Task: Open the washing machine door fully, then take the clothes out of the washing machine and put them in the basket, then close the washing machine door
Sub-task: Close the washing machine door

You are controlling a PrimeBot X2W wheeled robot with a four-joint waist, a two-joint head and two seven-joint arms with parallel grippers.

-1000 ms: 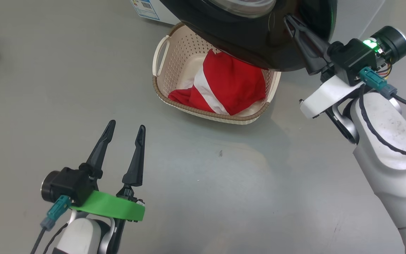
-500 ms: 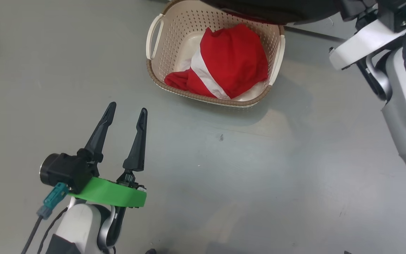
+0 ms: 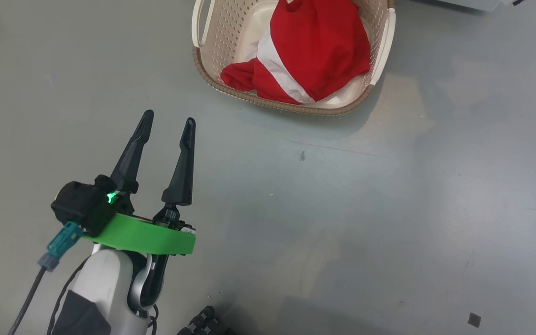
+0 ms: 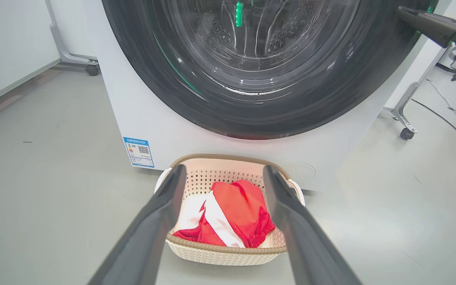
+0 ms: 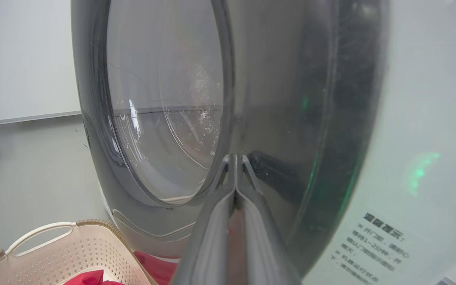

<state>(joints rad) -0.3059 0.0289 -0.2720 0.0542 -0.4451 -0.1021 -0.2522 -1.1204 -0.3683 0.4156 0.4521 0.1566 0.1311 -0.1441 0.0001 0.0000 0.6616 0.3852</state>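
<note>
The red clothes point(image 3: 314, 51), soft and crumpled with a white stripe, lie in the cream perforated basket point(image 3: 296, 106) with its brown woven-look rim. It stands on the smooth grey floor point(image 3: 342, 209) just before the boxy white washing machine point(image 4: 133, 118). The left gripper point(image 3: 169, 118) hovers near the basket with open floor around it, jaws wide and holding nothing. The right gripper point(image 5: 234, 157), jaws pressed together, points at the glossy black rim of the round washing machine door point(image 4: 251, 114).

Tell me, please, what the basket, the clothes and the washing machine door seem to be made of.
The basket: likely moulded plastic, matte cream, with punched holes and a brown woven-look rim. The clothes: soft red fabric, creased and slumped. The washing machine door: glossy black rim, probably plastic, reflecting light; clear bulging centre, seemingly glass.
</note>
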